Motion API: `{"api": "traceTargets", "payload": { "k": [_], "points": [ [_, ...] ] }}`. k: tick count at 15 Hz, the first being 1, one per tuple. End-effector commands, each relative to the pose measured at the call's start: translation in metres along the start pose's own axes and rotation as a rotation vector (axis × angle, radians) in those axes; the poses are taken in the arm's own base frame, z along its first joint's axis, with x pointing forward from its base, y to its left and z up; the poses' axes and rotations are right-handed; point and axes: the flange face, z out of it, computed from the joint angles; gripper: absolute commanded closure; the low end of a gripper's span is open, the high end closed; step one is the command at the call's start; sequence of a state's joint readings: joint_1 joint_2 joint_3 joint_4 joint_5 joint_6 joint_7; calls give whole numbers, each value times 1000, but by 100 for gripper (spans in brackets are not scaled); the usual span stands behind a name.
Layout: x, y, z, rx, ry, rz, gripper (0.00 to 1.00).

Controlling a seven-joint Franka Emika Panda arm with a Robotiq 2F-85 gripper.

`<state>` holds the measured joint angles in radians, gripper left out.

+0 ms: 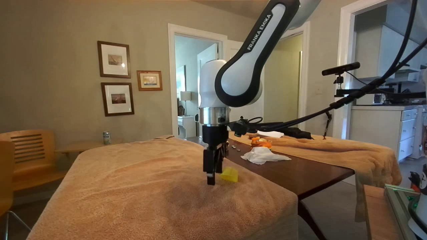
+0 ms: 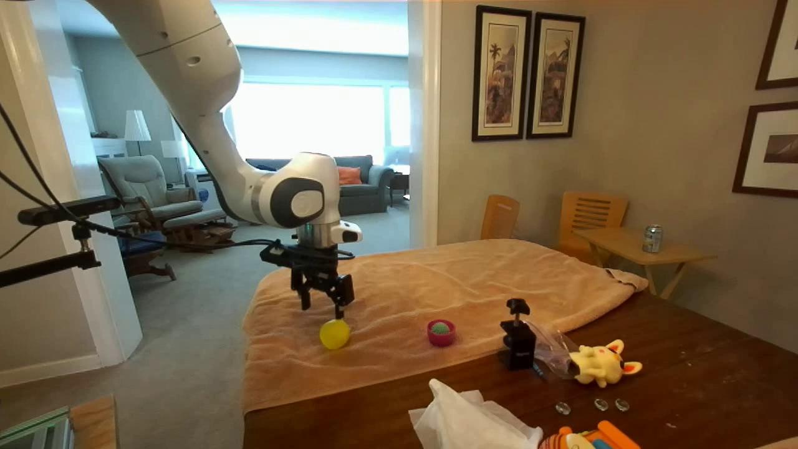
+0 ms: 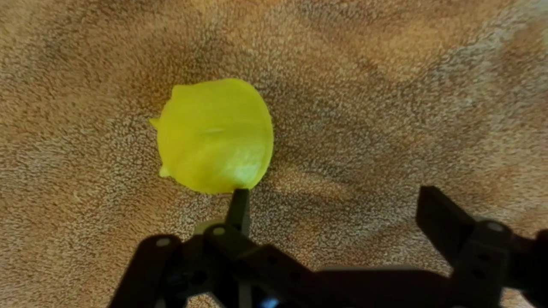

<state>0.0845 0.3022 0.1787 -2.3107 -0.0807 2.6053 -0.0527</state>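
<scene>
A small yellow object [image 3: 214, 137], rounded with little tabs along one edge, lies on the tan towel [image 3: 364, 107]. It also shows in both exterior views, blocky here [image 1: 230, 174] and round here [image 2: 335, 335]. My gripper [image 3: 335, 190] is open and empty, with its fingers wide apart. In the wrist view the left fingertip overlaps the yellow object's lower edge; I cannot tell whether they touch. In both exterior views the gripper, here [image 1: 215, 178] and here [image 2: 322, 310], points down close beside the object, low over the towel.
A pink cup [image 2: 441, 340] with a green ball [image 2: 440, 327] stands on the towel. A black clamp [image 2: 519, 343], a yellow plush toy [image 2: 601, 365], white tissue [image 2: 467, 418], glass pebbles [image 2: 600, 405] and an orange toy [image 2: 598, 436] are on the dark table [image 2: 704, 380].
</scene>
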Motion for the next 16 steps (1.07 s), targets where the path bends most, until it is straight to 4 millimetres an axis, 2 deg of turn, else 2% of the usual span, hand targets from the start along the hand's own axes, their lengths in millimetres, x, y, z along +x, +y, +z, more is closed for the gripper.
{"api": "traceTargets", "payload": {
  "k": [1,13,16],
  "points": [
    [8,-5,4,28,-29,-15,0],
    [25,-22,9,23,-47,-49,0],
    [23,-25,-5,9,-27,-61,0]
  ]
}}
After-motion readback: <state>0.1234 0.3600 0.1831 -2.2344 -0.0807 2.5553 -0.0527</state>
